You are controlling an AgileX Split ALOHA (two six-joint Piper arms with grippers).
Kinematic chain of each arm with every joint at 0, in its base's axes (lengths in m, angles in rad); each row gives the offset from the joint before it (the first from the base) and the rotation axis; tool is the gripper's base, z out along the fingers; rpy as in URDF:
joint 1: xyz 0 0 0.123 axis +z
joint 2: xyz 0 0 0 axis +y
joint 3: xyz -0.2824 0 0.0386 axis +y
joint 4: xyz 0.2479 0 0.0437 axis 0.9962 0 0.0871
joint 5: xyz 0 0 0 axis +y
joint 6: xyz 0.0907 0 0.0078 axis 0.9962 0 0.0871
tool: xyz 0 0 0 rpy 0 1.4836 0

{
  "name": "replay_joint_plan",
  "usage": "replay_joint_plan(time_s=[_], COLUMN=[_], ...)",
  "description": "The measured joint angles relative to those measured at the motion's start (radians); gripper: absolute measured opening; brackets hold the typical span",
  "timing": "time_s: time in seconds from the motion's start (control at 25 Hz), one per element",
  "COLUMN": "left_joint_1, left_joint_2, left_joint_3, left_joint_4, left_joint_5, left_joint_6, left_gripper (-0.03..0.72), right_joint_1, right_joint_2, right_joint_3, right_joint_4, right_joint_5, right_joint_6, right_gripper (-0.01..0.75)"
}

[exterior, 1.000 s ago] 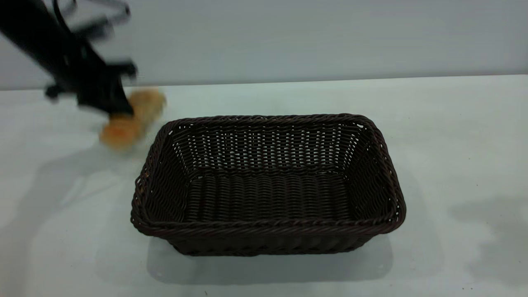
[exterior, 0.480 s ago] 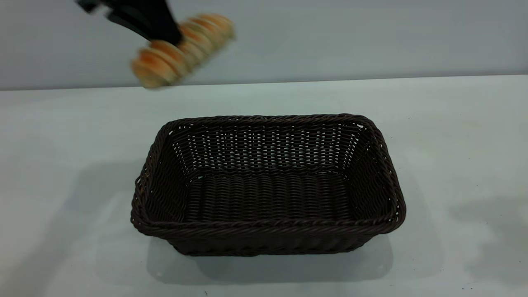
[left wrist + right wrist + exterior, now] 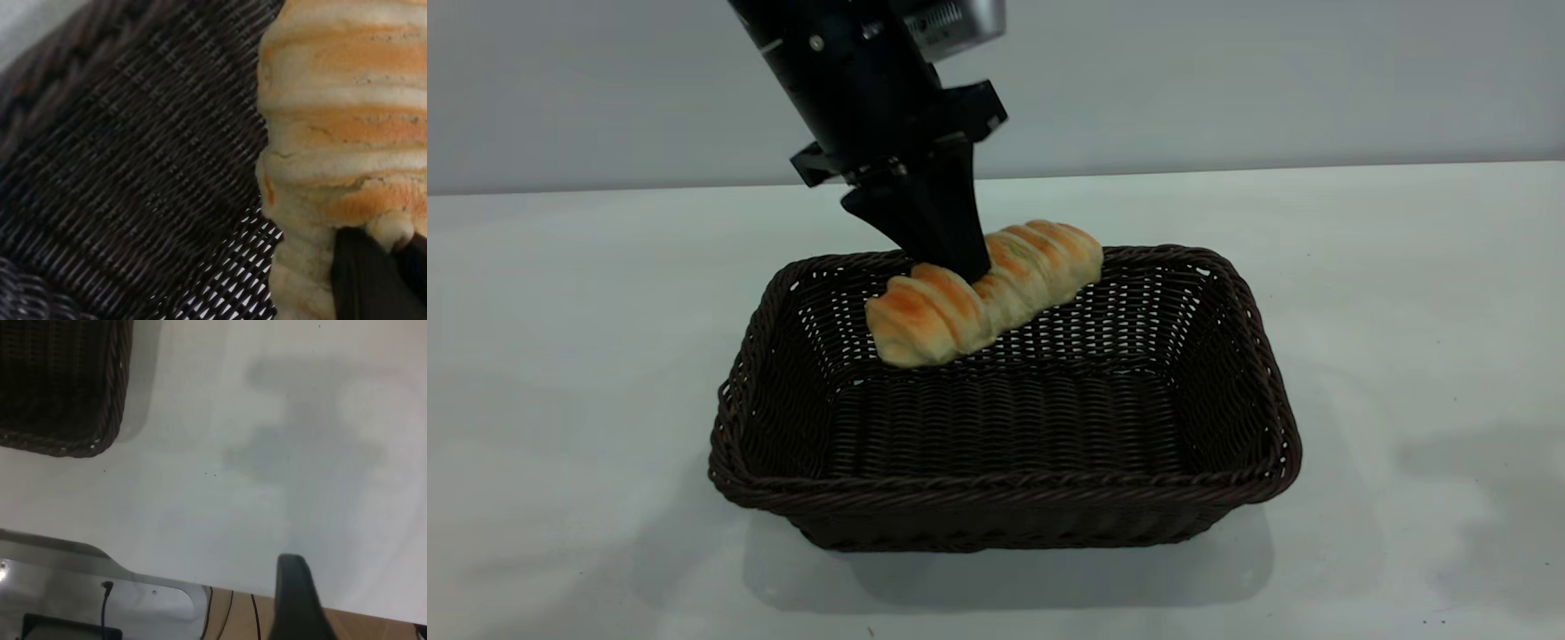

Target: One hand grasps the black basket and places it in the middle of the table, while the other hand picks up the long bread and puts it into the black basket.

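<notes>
The black basket (image 3: 1005, 484) stands in the middle of the table (image 3: 1405, 311). My left gripper (image 3: 959, 265) reaches down over the basket's back half and is shut on the long bread (image 3: 983, 289). The bread hangs tilted above the basket, clear of the floor. In the left wrist view the bread (image 3: 340, 120) fills the right side of the frame with a black finger (image 3: 363, 280) pressed into it, above the basket weave (image 3: 133, 167). My right gripper (image 3: 297, 600) is out of the exterior view, above bare table beside a basket corner (image 3: 60, 387).
The white table surrounds the basket on all sides. In the right wrist view the table's edge runs past a metal frame with cables (image 3: 67, 587) below it.
My left gripper has carried the bread from the table at the far left, up high, then down and right over the basket. The basket has not moved.
</notes>
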Motion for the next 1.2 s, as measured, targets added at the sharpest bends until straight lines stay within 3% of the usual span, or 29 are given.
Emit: replay_joint_plan(time_s=[0.36,0.48,0.8,0.96,1.2], left_joint_1=[0.0,0.0,0.023,0.027,0.027], left_joint_2=[-0.001,-0.009,-0.109,-0.214,-0.399], left_joint_3=[0.0,-0.001,-0.162,-0.245,-0.25], left_joint_4=[0.001,0.012,0.257,0.448,0.666], left_joint_5=[0.003,0.004,0.164,0.164,0.164], left_joint_6=[0.0,0.004,-0.079,-0.181,-0.359], left_gripper=[0.296,0.337,0.341,0.323,0.279], right_joint_1=[0.0,0.0,0.0,0.0,0.0], right_joint_2=[0.0,0.0,0.0,-0.005,-0.074], right_joint_3=[0.0,0.0,0.0,0.0,0.001], right_joint_4=[0.0,0.0,0.0,0.0,0.0], right_joint_5=[0.0,0.0,0.0,0.0,0.0], right_joint_6=[0.001,0.0,0.0,0.0,0.0], right_gripper=[0.5,0.5,0.5,0.5,0.5])
